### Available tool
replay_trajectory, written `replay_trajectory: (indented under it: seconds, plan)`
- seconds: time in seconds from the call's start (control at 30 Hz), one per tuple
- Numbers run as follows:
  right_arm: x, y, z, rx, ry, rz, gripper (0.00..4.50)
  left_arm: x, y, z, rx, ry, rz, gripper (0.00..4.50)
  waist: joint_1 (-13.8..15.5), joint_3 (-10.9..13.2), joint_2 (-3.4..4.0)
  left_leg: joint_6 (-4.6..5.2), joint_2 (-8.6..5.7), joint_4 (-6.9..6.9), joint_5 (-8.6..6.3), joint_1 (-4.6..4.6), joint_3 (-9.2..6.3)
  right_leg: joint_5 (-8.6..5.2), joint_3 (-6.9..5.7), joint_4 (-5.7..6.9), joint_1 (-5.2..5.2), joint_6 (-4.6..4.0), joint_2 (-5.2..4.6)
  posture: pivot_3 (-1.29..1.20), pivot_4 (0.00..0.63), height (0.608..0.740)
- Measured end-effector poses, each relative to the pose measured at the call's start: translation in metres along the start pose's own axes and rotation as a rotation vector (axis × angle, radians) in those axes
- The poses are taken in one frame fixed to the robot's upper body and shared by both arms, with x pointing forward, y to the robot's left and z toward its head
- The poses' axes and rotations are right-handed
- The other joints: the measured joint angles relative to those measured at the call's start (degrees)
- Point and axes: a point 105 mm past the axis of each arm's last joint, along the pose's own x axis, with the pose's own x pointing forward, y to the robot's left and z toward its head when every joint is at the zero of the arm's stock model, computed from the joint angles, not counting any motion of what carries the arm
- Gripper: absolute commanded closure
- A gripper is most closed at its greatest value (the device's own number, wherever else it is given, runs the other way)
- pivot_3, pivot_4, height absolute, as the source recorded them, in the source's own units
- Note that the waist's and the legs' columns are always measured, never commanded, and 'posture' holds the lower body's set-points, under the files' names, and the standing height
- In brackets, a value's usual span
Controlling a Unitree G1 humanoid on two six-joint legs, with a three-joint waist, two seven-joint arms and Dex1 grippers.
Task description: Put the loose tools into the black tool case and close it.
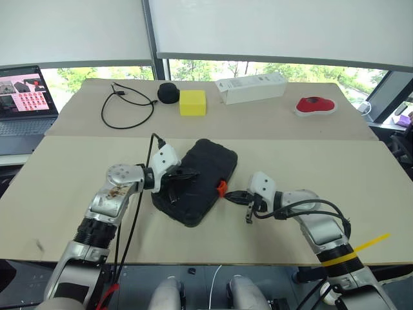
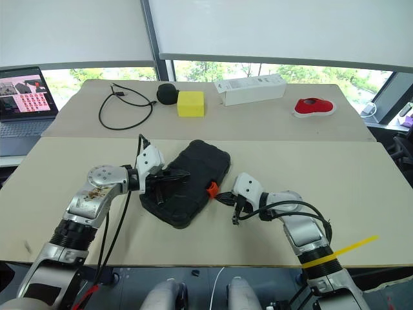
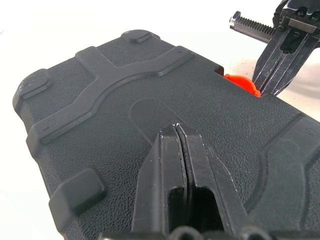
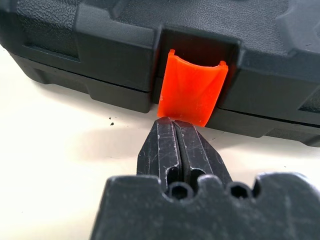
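Note:
The black tool case (image 1: pixel 200 177) lies on the table with its lid down, textured outside up. My left gripper (image 1: pixel 187 174) is shut and rests on top of the lid (image 3: pixel 150 100), holding nothing. My right gripper (image 1: pixel 231 196) is shut too, its tip right at the lower edge of the small orange latch (image 4: pixel 192 90) on the case's right side; that latch (image 1: pixel 222 188) stands tilted out from the case. No loose tools are in view.
At the far side of the table lie a black cable (image 1: pixel 126 103), a round black speaker (image 1: pixel 168 92), a yellow block (image 1: pixel 192 103), a white box (image 1: pixel 251 87) and a red-and-white object (image 1: pixel 315 105). A laptop (image 1: pixel 26 97) stands at the far left.

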Motion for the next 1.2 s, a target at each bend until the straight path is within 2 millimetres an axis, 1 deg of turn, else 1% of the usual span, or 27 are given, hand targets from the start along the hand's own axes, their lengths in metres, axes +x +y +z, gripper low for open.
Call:
replay_trajectory:
  seconds: [0.2,0.47,0.83,1.0,1.1,1.17,1.2]
  plan:
    - [0.001,-0.003,0.001,-0.002,-0.001,-0.003,4.50,-0.001,0.000,0.000,0.002,0.003,0.001,4.43,-0.17,0.00,0.00,0.00,0.00,-0.02,0.00,0.01,-0.01,0.00,0.00,0.00,0.00,-0.01,0.00,0.00,0.150,0.740]
    - [0.008,-0.007,0.001,0.018,-0.009,-0.006,4.50,-0.003,0.000,-0.002,0.002,0.010,0.002,4.43,-0.45,0.00,0.00,0.00,0.02,-0.04,0.00,0.05,-0.04,0.00,0.01,0.00,0.00,-0.02,0.02,0.00,0.150,0.740]
    - [0.019,-0.001,0.001,0.043,-0.029,0.007,4.50,-0.004,0.000,-0.003,-0.003,0.014,0.005,4.43,-0.69,0.00,0.01,0.00,0.05,-0.17,0.00,0.19,-0.05,-0.02,0.09,0.00,0.01,-0.06,0.04,0.00,0.150,0.740]
    - [0.019,0.000,0.002,0.044,-0.031,0.014,4.50,-0.009,0.000,-0.005,-0.016,-0.013,0.020,4.43,-0.88,-0.01,0.02,0.00,0.08,-0.28,0.00,0.31,-0.08,-0.04,0.16,0.01,0.01,-0.09,0.04,0.00,0.150,0.740]
    - [0.013,0.000,0.006,0.039,-0.050,0.021,3.68,-0.017,-0.004,-0.003,-0.041,-0.087,0.025,3.68,-1.16,0.00,0.02,0.00,0.10,-0.36,0.00,0.27,-0.10,-0.06,0.20,0.01,-0.06,-0.13,0.04,0.00,0.150,0.740]
    - [-0.001,-0.003,0.017,0.027,-0.101,0.016,3.05,-0.029,-0.013,0.000,-0.047,-0.153,-0.003,3.02,-1.28,0.00,0.03,-0.04,0.10,-0.43,-0.03,0.15,-0.12,-0.09,0.19,-0.03,-0.14,-0.13,0.03,0.00,0.150,0.740]
    - [-0.008,-0.005,0.020,0.017,-0.110,0.011,2.58,-0.035,-0.017,0.000,-0.034,-0.163,-0.016,2.56,-1.22,0.01,0.02,-0.06,0.10,-0.43,-0.05,0.11,-0.14,-0.10,0.17,-0.06,-0.15,-0.12,0.02,0.00,0.150,0.740]
